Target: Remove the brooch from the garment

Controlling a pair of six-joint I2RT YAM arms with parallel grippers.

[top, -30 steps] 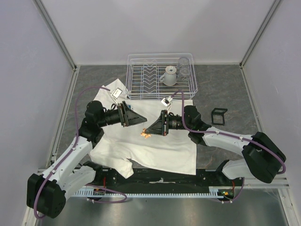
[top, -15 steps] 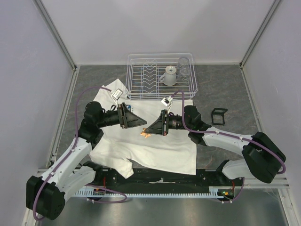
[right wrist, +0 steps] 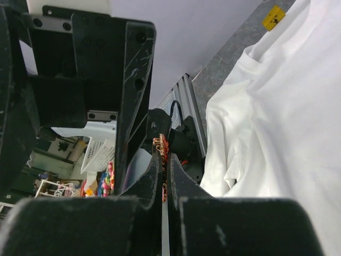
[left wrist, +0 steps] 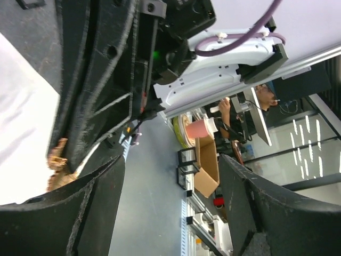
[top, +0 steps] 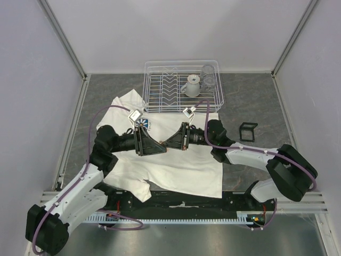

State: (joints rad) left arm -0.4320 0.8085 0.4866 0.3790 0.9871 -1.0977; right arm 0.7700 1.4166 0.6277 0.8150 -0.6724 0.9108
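Above the middle of the garment (top: 184, 165), the fingers of the right gripper (right wrist: 162, 160) are pressed together on the brooch (right wrist: 161, 143), which is pinched at their very tips and held over the cloth. The left gripper (left wrist: 170, 160) is pointed at it tip to tip, its fingers spread wide. One of these fingers (left wrist: 80, 208) is seen just beside the brooch, though whether it is touched cannot be told. In the top view the brooch is hidden where the two grippers meet. The garment is laid out flat on the counter (top: 256, 101), with its square blue logo (top: 143, 124) showing just beyond the left gripper. A wire dish rack (top: 160, 90) with a white cup (top: 193, 85) is set at the garment's far edge. A small black frame (top: 248, 130) is stood on the counter to the garment's right.
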